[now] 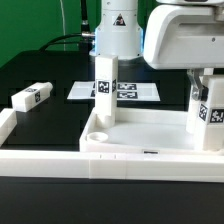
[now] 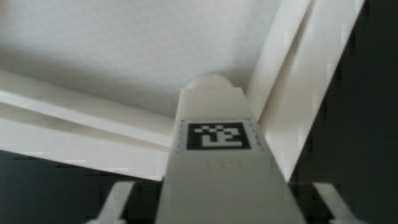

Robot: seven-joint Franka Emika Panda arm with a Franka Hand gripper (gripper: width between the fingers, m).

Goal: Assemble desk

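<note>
Hold the white square-section plastic leg (image 2: 217, 150) upright at the corner of the white rimmed rectangular plastic tabletop (image 1: 150, 128) on the exterior view's right, centred over its socket. Square the pincer (image 2: 217, 203) on the leg's flat faces; it is clamped, not merely straddled.

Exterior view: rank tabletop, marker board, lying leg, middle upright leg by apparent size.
1. tabletop, largest by far.
2. marker board, partly hidden behind the upright leg.
3. middle upright leg and lying leg: not ranked, since the lying one looks foreshortened.
</note>
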